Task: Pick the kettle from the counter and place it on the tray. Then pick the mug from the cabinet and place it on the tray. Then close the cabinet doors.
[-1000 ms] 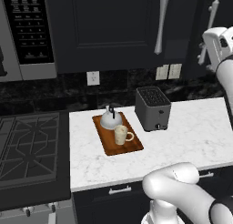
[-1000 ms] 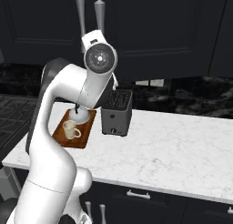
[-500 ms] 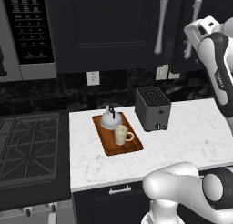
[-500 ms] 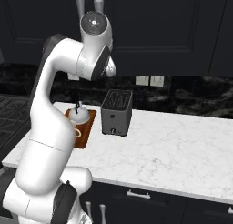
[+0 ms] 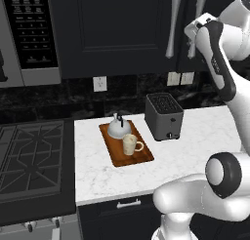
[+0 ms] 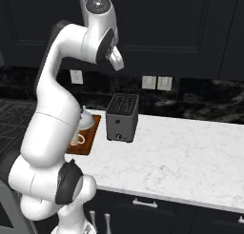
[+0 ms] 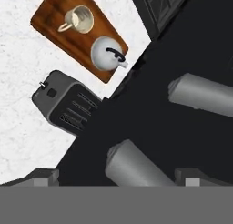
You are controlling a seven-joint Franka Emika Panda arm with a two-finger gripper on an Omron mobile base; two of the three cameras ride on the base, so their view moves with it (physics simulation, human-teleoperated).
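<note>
I see silver-grey dome kettle (image 5: 118, 128) and cream mug (image 5: 130, 144) on reddish-brown wooden tray (image 5: 126, 145); dark cabinet doors (image 5: 173, 27) at 12 o'clock look shut; end effector (image 7: 117, 178) wide, empty.

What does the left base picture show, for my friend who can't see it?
A kettle and a cream mug sit together on a brown wooden tray on the white counter, with a grey toaster to their right. Above, the robot's white arm reaches up by the dark cabinet doors, which look shut.
</note>
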